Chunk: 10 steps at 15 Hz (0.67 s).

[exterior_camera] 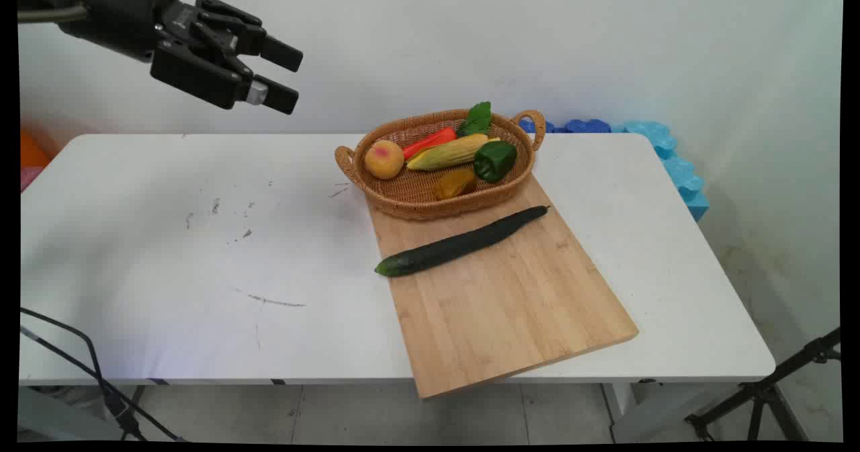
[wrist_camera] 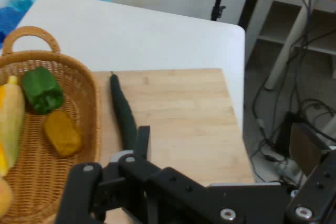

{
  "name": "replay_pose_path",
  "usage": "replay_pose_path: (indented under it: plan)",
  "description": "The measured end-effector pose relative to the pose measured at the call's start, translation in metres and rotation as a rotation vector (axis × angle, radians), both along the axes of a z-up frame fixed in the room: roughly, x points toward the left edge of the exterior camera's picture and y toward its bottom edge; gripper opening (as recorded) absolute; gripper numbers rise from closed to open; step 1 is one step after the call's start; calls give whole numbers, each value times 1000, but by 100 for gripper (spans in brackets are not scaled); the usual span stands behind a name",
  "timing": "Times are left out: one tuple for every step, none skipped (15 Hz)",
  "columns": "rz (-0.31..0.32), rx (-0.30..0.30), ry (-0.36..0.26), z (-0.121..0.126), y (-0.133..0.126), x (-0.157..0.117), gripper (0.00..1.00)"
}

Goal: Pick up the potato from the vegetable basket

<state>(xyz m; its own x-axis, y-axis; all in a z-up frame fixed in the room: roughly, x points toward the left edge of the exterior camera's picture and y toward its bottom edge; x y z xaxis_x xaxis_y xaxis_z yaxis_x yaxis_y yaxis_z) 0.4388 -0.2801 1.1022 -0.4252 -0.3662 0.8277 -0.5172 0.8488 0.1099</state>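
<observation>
So I'm way up in the air at the upper left of the main view, gripper (exterior_camera: 285,76) raised high above the left end of the white table (exterior_camera: 168,237), well apart from everything on it. My 2 fingers (exterior_camera: 281,53) are spread with a clear gap between them and nothing in it, so I'm released and not gripping anything.

Over toward the right half of the table there's a bamboo cutting board (exterior_camera: 510,304) lying at an angle, its near corner poking out past the table's front edge. A long dark green cucumber (exterior_camera: 463,242) lies diagonally across the board, with its blunt end hanging just over the board's left edge.

At the far end of the board sits an oval wicker basket (exterior_camera: 430,203) with 2 handles, resting partly on the board. Inside it: a peach (exterior_camera: 383,159) on the left, an ear of corn (exterior_camera: 449,153) in the middle, a red-orange carrot (exterior_camera: 430,142) behind the corn, a green leaf (exterior_camera: 477,119) at the back, a green bell pepper (exterior_camera: 495,160) on the right, and a brownish-yellow lumpy thing (exterior_camera: 455,183) up front that I can't identify.

From my hand view I'm looking down at the cucumber (wrist_camera: 123,113) on the board (wrist_camera: 184,124), with the basket (wrist_camera: 86,108) to its left.
</observation>
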Motion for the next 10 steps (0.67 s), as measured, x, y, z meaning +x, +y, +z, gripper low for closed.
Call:
replay_pose_path:
  plan:
    - [-4, 11, 4, -1, 0, 0, 100]
    - [-6, 23, 10, -3, -2, 0, 100]
    - [-7, 30, 13, -4, -3, 0, 100]
    - [-7, 36, 17, -5, -4, 0, 100]
    - [-4, 48, 23, -6, -4, 0, 100]
    - [-2, 55, 26, -6, -5, 0, 100]
    - [4, 66, 33, -7, -6, 1, 100]
    - [11, 79, 42, -7, -6, 1, 100]
    - [17, 91, 50, -7, -6, 0, 100]
    - [22, 101, 56, -8, -6, 0, 100]
